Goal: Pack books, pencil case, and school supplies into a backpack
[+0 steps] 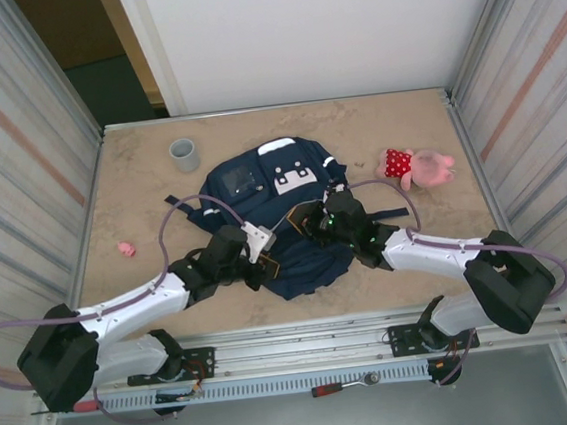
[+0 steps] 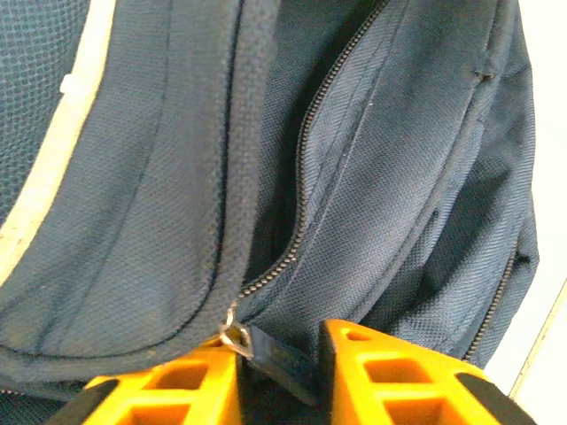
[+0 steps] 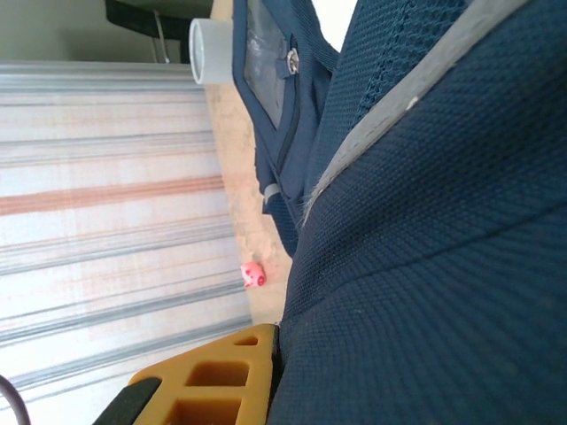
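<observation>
The navy backpack (image 1: 304,266) lies flat in the middle of the table, white patches toward the far side. My left gripper (image 1: 263,243) sits at its near-left part. In the left wrist view its orange fingers (image 2: 177,390) stand a little apart with the dark zipper pull (image 2: 270,356) leaning loose between them, at the end of a partly open zipper (image 2: 306,168). My right gripper (image 1: 322,219) is on the backpack's middle, shut on a fold of the blue fabric (image 3: 425,283), which presses against its one visible finger (image 3: 221,376). The books, pencil case and school supplies are out of view.
A grey cup (image 1: 184,154) stands at the far left of the table. A pink and red plush toy (image 1: 418,166) lies right of the backpack. A small pink piece (image 1: 126,249) sits near the left wall. Corrugated walls close both sides.
</observation>
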